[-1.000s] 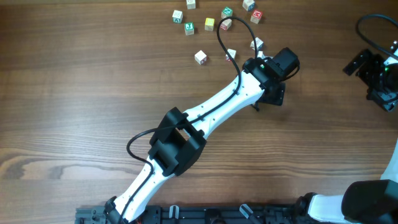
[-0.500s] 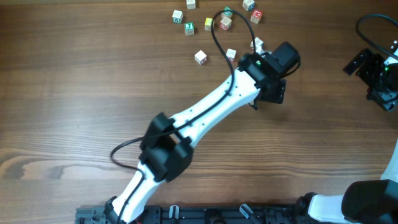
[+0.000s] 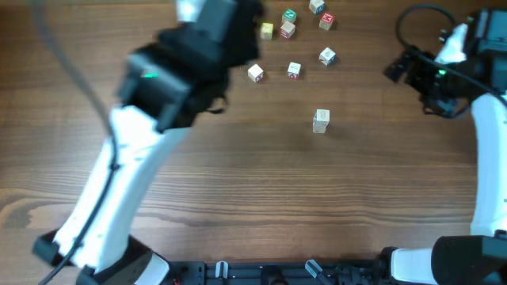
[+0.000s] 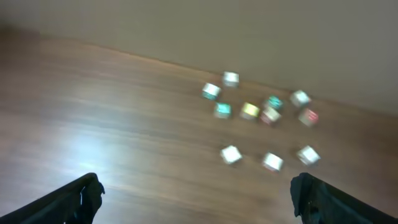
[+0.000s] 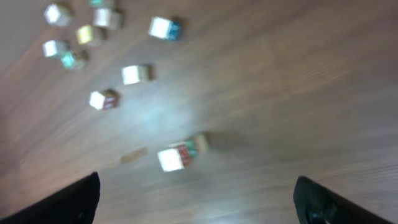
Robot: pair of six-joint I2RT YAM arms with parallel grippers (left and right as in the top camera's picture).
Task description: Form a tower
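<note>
The tower (image 3: 320, 120) stands alone in the middle of the table, a short column one cube wide with pale faces and reddish marks. From the right wrist it shows tilted, white top toward the camera (image 5: 180, 155). My left gripper (image 3: 238, 25) is a blurred dark mass raised at the back left, far from the tower. In its wrist view it (image 4: 199, 205) is open with nothing between the fingers. My right gripper (image 3: 398, 70) hangs open to the right of the tower and apart from it, and it (image 5: 199, 208) holds nothing.
Loose letter cubes lie behind the tower: a row of three (image 3: 255, 73), (image 3: 294, 70), (image 3: 326, 56), and a cluster further back (image 3: 287, 29). The left wrist view shows the same cubes blurred (image 4: 250, 111). The left arm (image 3: 135, 158) slants across the table's left half.
The left arm has swung fast from above the table's middle to the back left, uncovering the tower. The right arm has come in from the right edge toward the tower.
</note>
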